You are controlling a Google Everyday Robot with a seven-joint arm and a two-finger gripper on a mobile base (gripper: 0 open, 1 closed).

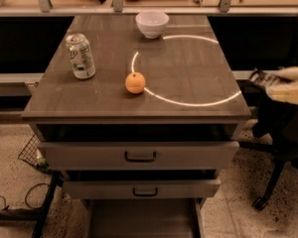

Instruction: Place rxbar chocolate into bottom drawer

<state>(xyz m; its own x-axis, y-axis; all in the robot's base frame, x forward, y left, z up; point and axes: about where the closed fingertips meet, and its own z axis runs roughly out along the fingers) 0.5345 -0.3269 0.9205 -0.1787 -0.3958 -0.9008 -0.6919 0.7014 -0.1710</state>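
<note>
My gripper (277, 85) is at the right edge of the view, off the cabinet's right side and a little above its top. Its pale fingers (293, 74) are shut on the rxbar chocolate (261, 78), a small black bar with pale print that sticks out to the left. The bottom drawer (197, 218) is pulled out at the foot of the cabinet, a wide shallow tray with pale side walls. It lies low and well to the left of the gripper.
On the cabinet top (188, 73) stand a green-white can (81, 56), an orange fruit (135, 83) and a white bowl (152, 23). The two upper drawers (139, 155) are slightly out. A dark office chair (283, 133) stands under the gripper. A wire basket (32, 152) is at lower left.
</note>
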